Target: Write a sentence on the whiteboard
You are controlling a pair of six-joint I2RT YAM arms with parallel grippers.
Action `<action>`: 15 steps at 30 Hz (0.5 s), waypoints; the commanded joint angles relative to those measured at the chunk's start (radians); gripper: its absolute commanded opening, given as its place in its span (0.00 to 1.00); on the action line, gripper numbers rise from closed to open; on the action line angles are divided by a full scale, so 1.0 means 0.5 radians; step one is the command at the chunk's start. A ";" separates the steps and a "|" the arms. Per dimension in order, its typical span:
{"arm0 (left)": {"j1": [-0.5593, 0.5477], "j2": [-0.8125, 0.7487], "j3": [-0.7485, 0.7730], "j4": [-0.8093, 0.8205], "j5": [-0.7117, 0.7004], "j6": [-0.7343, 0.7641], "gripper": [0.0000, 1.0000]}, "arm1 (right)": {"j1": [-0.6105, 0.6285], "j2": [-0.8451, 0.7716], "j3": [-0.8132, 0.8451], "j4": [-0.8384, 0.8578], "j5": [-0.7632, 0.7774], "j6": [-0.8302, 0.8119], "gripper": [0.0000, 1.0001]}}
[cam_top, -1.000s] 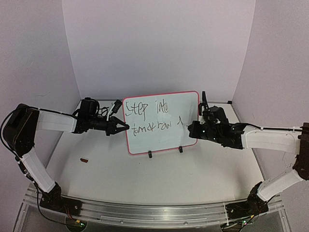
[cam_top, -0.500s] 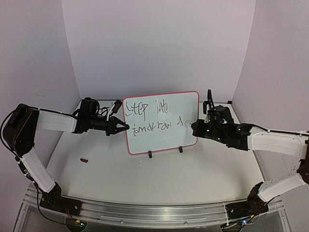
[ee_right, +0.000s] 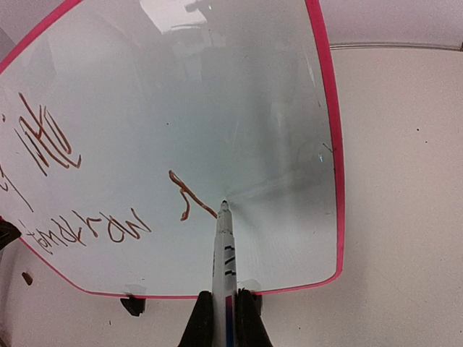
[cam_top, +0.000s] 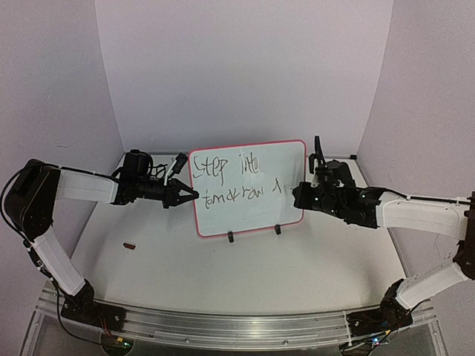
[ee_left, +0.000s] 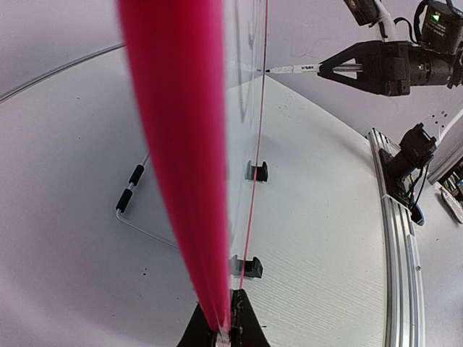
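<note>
**Between your two tools: whiteboard upright, both tools clamped**

Left side: your left tool (cam_top: 194,194) is closed on the left edge of the whiteboard (cam_top: 252,215). In the left wrist view the pink border runs straight down into the shut jaws. The board stands directly ahead of that tool on its long lower edge. Two black clips (cam_top: 230,236) sit along that edge on the tabletop (cam_top: 223,274). A wire stand (ee_left: 130,199) shows on the far side of the board from that camera.

Right side: your right tool (cam_top: 297,199) is closed on a marker (ee_right: 223,253). The barrel pokes forward out of the jaws, toward the board face. The tip sits at the surface, right at the end of the last stroke. I can't tell from these views how firmly it's pressed.

The sentence (cam_top: 230,182) is on the board face, to the left of the marker tip as your right tool sees it. It runs in two lines of dark handwriting: "Step into" on top, "tomorrow" below. One lone stroke follows the lower line, next to the tip.

One stray item: a small brown bit (cam_top: 130,245) lies on the tabletop below your left arm, well apart from the board.
</note>
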 commanded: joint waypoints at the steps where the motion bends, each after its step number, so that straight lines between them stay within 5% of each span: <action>1: -0.007 0.004 -0.031 -0.119 -0.282 0.098 0.00 | -0.010 0.040 0.109 0.032 0.057 -0.047 0.00; 15: -0.005 0.003 -0.031 -0.121 -0.282 0.103 0.00 | -0.013 0.116 0.124 0.030 -0.022 -0.055 0.00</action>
